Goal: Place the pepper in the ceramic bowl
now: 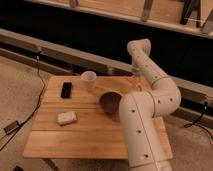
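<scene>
Your claw point(135, 84) hangs over the far right part of the table point(85, 140), at about 1 o'clock from the bowl point(110, 101). It points down with its fingers closed, and you cannot tell whether anything sits between them. The pepper cannot be made out. The dark bowl stands near the table's middle, just left of the arm point(150, 102). From the bowl, a white cup point(88, 79) is between 10 and 11 o'clock, a black phone point(66, 90) is near 9, and a pale block point(66, 118) is at 8.
</scene>
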Robot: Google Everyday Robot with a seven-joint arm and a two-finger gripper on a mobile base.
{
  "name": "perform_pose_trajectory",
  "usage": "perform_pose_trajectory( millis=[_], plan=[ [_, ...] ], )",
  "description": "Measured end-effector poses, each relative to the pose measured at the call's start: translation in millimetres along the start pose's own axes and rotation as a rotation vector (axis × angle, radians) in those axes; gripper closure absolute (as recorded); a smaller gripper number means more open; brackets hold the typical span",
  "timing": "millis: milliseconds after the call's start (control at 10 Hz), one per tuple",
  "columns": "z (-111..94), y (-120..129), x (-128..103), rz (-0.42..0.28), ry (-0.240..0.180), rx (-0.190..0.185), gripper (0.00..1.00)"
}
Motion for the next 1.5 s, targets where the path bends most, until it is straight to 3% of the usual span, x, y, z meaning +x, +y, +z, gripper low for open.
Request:
perform_pose_trajectory(
  millis=[500,1000,1500],
  plan=[
    [-6,16,5,-0.026,0.054,0.019,1.0],
    [-18,47,19,-0.026,0.028,0.043,1.0],
    [-28,75,69,-0.108,-0.01,0.087,1.0]
  ],
)
